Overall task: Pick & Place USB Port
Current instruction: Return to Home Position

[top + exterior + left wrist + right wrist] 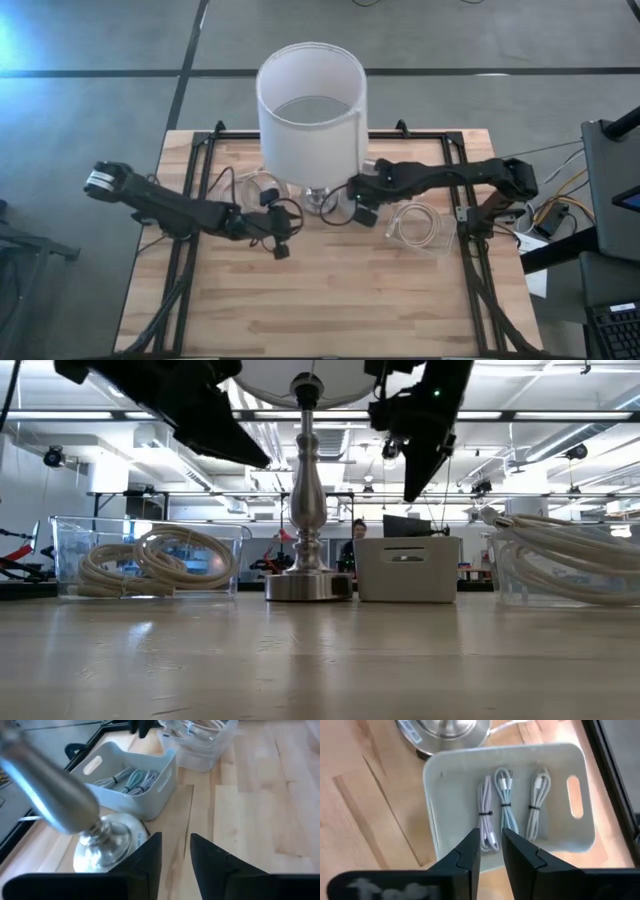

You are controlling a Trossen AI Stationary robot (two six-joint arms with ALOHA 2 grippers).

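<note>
Directly beneath the right fingers, bundled cables lie binned.

Some text can be read; the label on the lamp base starts with "LAMP"

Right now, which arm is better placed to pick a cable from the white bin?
Probably the right. Its end effector hangs directly over the white bin and the bundled cables, slightly parted. The left end effector faces the lamp base.

2 dark jointed arms, left arm silver-capped, right arm, black wedge-shaped fingers
</note>
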